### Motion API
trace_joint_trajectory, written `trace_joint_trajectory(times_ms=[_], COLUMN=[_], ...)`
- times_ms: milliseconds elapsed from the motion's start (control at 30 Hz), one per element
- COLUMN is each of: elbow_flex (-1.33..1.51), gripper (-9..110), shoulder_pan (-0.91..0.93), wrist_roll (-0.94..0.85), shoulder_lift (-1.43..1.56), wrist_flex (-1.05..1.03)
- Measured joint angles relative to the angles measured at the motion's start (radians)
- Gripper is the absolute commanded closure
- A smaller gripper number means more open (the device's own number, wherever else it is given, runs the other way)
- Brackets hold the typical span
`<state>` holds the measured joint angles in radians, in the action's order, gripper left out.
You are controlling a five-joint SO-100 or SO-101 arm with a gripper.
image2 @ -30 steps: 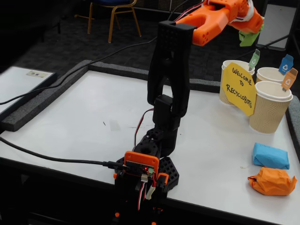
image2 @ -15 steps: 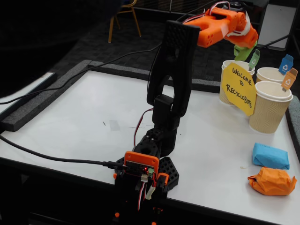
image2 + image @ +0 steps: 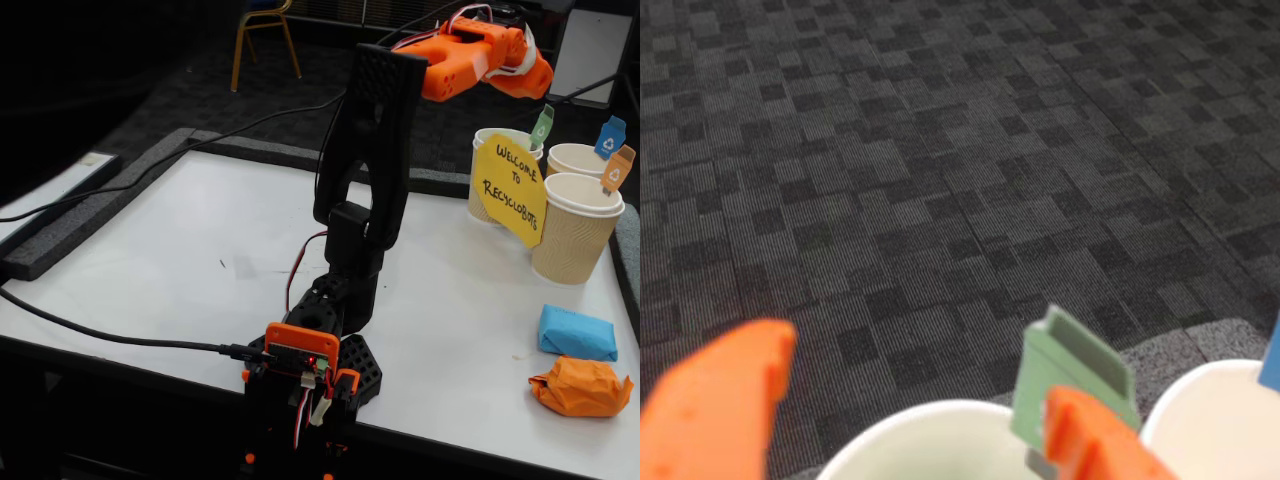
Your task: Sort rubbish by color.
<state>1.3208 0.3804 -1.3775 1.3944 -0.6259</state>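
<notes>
We see three ribbed beige paper cups [image 3: 574, 228] grouped at the right rear of the white tabletop [image 3: 180, 250]. Each carries a coloured recycling tag: green [image 3: 542, 126], blue [image 3: 610, 137], orange [image 3: 618, 168]. A yellow handwritten sign [image 3: 511, 189] leans against the front cups. A black cable [image 3: 110, 338] crosses the table's front-left corner. A yellow-framed chair [image 3: 262, 22] stands on dark patterned carpet [image 3: 940, 180].
</notes>
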Motion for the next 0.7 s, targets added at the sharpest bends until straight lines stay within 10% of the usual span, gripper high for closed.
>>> trace_joint_trajectory(times_ms=[700], elbow_flex=[0.265], gripper=[101], shoulder_pan=[0.006], wrist_roll=[0.000], shoulder_lift=[0.393], wrist_flex=[-0.160])
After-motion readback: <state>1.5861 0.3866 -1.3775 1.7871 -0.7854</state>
